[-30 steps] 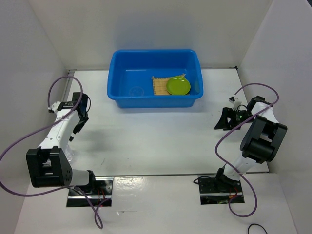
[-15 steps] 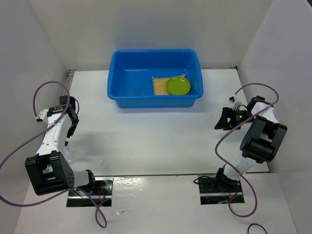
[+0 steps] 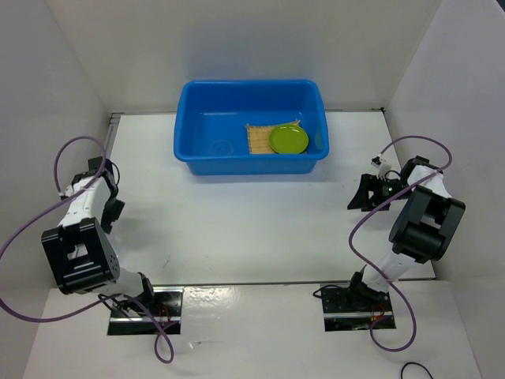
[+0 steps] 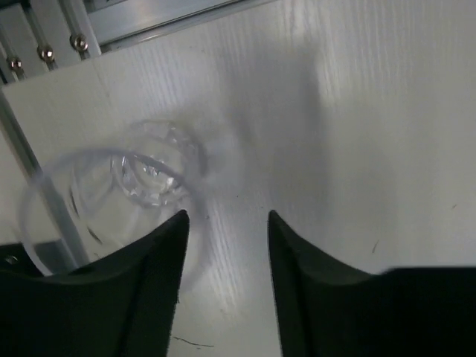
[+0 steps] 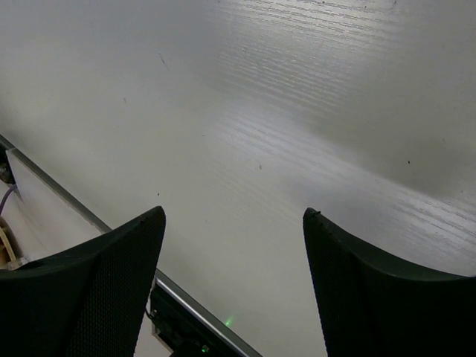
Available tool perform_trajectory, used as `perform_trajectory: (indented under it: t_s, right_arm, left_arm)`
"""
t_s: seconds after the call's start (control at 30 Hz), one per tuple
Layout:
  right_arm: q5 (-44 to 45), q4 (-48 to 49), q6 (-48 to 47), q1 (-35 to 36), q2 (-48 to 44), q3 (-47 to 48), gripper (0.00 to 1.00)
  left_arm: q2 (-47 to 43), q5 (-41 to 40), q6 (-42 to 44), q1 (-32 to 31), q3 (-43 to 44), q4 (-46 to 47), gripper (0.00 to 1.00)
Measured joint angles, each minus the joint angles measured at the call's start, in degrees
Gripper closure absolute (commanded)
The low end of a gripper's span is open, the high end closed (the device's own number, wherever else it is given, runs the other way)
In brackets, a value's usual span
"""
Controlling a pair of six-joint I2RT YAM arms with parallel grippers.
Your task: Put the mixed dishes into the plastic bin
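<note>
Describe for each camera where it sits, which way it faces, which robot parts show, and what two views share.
Top external: above and behind the bases, facing down at the table, the blue bin, left arm and right arm.
Left wrist: on its arm, facing the table past the open left claw; a clear cup beside it.
Right wrist: on its arm, facing the table past the open right claw.
Shared by top and wrist views: the white table.

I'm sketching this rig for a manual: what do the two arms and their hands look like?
The left arm and right arm are white links with black joint housings, each trailed by a looping purple cable. The left hand and right hand each have two black fingers; the right's are dotted.
</note>
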Motion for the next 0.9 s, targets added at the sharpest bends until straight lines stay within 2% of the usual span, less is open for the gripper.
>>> perform_trajectory:
  t_s: [0.07, 0.13, 0.4, 0.6, 0.67, 0.7, 0.77, 0.9]
  right_arm:
    - [-0.02, -0.04, 0.00, 0.00, 0.00, 0.00, 0.20]
    - [-0.04, -0.11, 0.00, -0.09, 0.00, 0.00, 0.20]
    - [-0.07, -0.20, -0.09, -2.32, 0.22, 0.00, 0.20]
    - [-0.07, -0.20, -0.24, -3.02, 0.26, 0.00, 0.20]
    - [-0.09, -0.20, -0.24, -3.06, 0.35, 0.00, 0.20]
    - [-0.11, -0.22, -0.26, -3.06, 0.46, 0.02, 0.17]
    - [-0.11, -0.31, -0.35, -3.06, 0.87, 0.02, 0.17]
    - [-0.26, -0.50, -0.70, -3.17, 1.07, 0.02, 0.17]
  left_arm:
    - [0.74, 1.81, 2.27, 0.00, -0.04, 1.29, 0.93]
    - [1.01, 2.91, 4.94, -0.04, -0.11, 2.51, 1.00]
    - [-5.42, 5.66, 9.60, 0.09, -1.77, 5.42, 1.00]
    - [-13.88, 9.25, 13.16, 0.02, -0.04, 5.99, 1.00]
    - [-16.22, 11.74, 14.25, -0.42, 3.63, 6.08, 1.00]
    - [-16.92, 13.16, 14.60, -1.01, 6.99, 6.14, 1.00]
    - [-16.33, 15.58, 15.02, -2.99, 14.10, 6.99, 1.00]
    - [-8.41, 18.67, 18.99, -10.78, 32.98, 8.02, 1.00]
